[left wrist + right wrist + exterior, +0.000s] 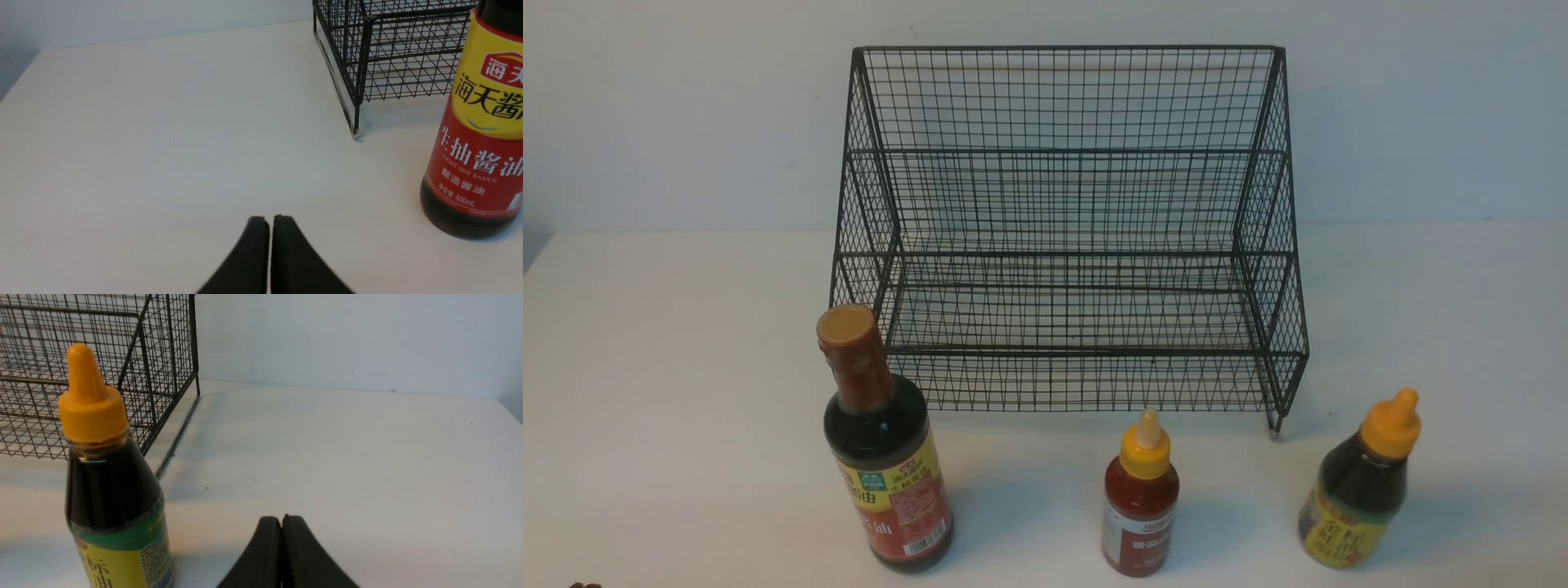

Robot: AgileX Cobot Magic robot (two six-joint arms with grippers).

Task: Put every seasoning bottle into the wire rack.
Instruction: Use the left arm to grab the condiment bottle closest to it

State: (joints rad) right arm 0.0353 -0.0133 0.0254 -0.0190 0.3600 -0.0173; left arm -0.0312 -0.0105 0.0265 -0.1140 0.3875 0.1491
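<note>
The black wire rack (pixel 1066 229) stands at the back centre with both tiers bare. In front of it three seasoning bottles stand upright on the table: a tall dark one with a red neck (pixel 882 445) at the left, a small red one with a yellow nozzle cap (pixel 1140 502) in the middle, and a squat dark one with an orange-yellow cap (pixel 1362 486) at the right. My left gripper (pixel 269 218) is shut and holds nothing, with the tall bottle (pixel 476 134) off to one side. My right gripper (pixel 282 518) is shut with nothing in it, beside the squat bottle (pixel 110 486).
The white table (pixel 670 392) runs back to a pale wall. The rack's corner foot (pixel 356 132) shows in the left wrist view, and its side mesh (pixel 163 355) in the right wrist view. Neither arm shows in the front view.
</note>
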